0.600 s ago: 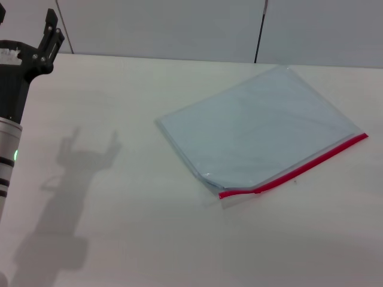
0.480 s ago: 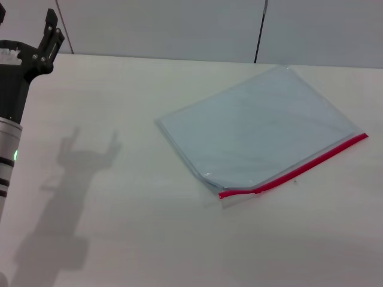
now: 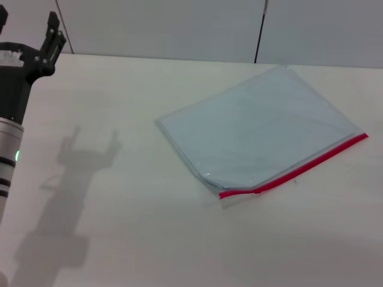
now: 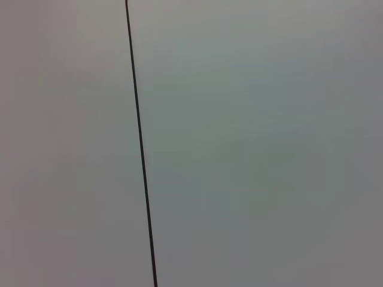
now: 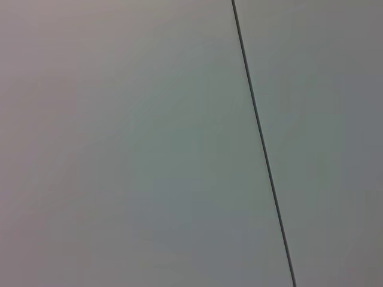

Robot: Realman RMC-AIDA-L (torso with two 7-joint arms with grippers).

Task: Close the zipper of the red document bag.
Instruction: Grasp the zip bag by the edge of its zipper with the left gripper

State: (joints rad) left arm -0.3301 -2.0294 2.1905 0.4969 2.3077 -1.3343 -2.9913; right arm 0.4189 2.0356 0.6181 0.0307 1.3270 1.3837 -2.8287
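Observation:
The red document bag (image 3: 263, 128) lies flat on the white table, a pale blue-grey translucent sleeve turned at an angle at the right of the head view. Its zipper (image 3: 311, 162) is a thin red strip along the near edge, running from the near corner up to the right corner. At the near corner the strip bends and the edge looks slightly lifted. My left gripper (image 3: 27, 24) hangs high at the far left, well away from the bag, open and holding nothing. My right gripper is out of view. Neither wrist view shows the bag.
The table (image 3: 119, 227) is a wide bare white surface between the left arm and the bag. A grey wall (image 3: 179, 27) with a dark vertical seam (image 3: 260, 30) stands behind the far edge. Both wrist views show only wall, one dark seam (image 4: 140, 149) and another dark seam (image 5: 263, 143).
My left gripper has shifted very slightly at the far left. The bag has not moved.

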